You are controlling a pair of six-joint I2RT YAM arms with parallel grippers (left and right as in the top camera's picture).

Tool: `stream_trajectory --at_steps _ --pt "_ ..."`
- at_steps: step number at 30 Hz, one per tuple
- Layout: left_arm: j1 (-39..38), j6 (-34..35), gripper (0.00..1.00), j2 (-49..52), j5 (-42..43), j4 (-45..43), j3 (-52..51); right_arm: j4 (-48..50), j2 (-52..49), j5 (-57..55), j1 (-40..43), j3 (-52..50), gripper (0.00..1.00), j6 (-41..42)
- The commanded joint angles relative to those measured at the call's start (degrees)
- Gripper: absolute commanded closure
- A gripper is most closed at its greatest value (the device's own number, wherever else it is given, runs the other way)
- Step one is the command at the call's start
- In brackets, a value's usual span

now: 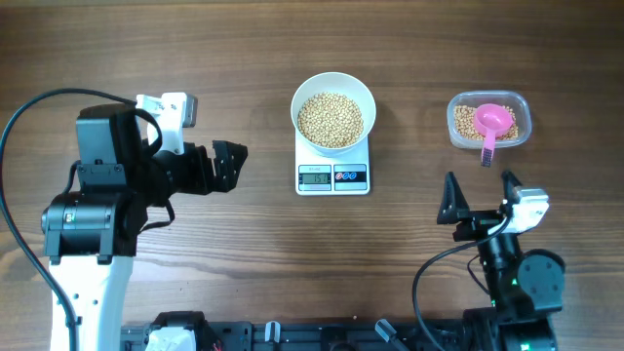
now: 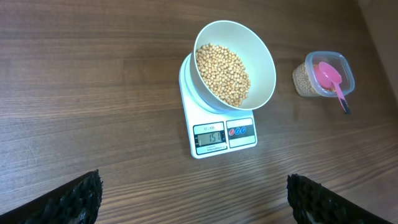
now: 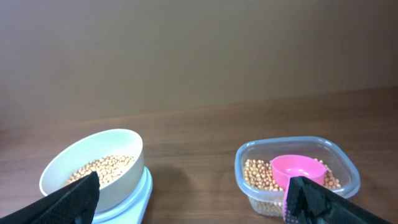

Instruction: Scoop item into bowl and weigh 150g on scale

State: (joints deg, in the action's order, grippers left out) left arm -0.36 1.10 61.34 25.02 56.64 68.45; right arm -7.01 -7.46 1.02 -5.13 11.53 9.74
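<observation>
Left end effector [image 1: 232, 166] and right end effector [image 1: 480, 195] both released, empty. Risk: either nudges bowl [image 2: 264, 62] on scale [image 2: 208, 119] ahead, spilling beans [image 2: 224, 74] (reading looks near target, blurry).

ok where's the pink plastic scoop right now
Overhead view: the pink plastic scoop rests in the clear plastic tub on the right side, right of the white digital scale, ahead of the right gripper.
</observation>
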Motion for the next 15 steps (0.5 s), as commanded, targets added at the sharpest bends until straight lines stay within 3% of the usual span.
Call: stream_trajectory --at_steps 1,15 --pt "0.26 -1.11 0.0 0.17 0.9 0.02 0.87 3.34 3.67 1.09 -0.28 -4.35 0.0 -0.74" --pt "0.26 -1.11 0.0 0.17 0.9 0.0 0.87 7.15 7.3 1.84 -1.25 -11.26 0.0 -3.8"
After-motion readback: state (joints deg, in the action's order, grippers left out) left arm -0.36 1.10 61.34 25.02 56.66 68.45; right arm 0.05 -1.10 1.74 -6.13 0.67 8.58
